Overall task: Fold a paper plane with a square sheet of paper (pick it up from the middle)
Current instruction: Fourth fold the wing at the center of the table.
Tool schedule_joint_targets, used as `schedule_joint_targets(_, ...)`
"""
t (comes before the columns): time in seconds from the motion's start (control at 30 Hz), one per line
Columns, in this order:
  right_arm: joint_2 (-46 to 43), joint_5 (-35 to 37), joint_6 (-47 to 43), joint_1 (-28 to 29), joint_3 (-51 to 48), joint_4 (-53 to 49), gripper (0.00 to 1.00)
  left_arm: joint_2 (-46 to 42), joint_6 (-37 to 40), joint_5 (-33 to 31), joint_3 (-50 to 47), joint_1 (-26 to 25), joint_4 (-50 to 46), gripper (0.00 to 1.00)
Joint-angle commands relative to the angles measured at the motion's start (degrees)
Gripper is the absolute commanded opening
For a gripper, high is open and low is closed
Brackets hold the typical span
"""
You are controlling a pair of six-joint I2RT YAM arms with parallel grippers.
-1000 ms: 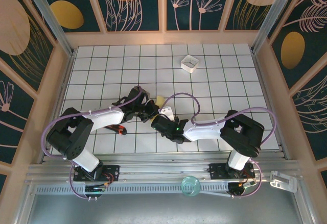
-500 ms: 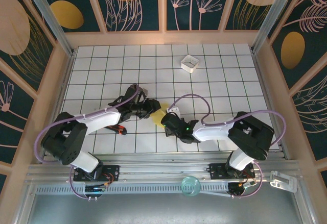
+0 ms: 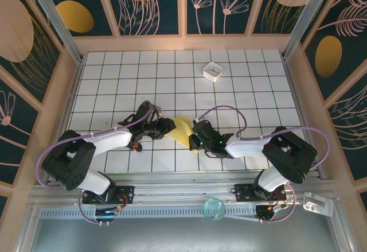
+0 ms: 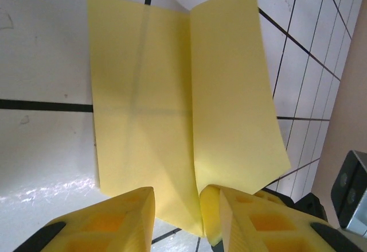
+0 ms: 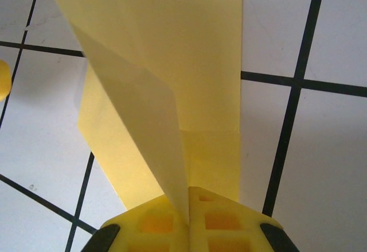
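White gridded table (image 3: 229,91), near the front: the square sheet of paper (image 3: 182,130), half-folded, is pinched at its ridge by the right gripper (image 5: 188,212); the left gripper (image 4: 176,206) is parted. Light and limp, it is judged best held by the crease

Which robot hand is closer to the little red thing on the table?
Left. The left gripper sits just up and right of the red thing; the right gripper is farther right, across the yellow paper.
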Motion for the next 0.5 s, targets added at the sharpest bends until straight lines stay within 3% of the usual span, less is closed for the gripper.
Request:
schedule_joint_targets(0.0, -0.7, -4.3, 2.1, -1.0, -1.0, 3.4, 0.00, 2.3, 1.3, 2.1, -0.4, 0.2, 1.7, 0.35)
schedule_joint_targets(0.47, 1.3, -11.5, 5.0, -4.5, -3.9, 9.4, 0.00, 5.3, 6.3, 4.6, 1.6, 0.1, 1.9, 0.36)
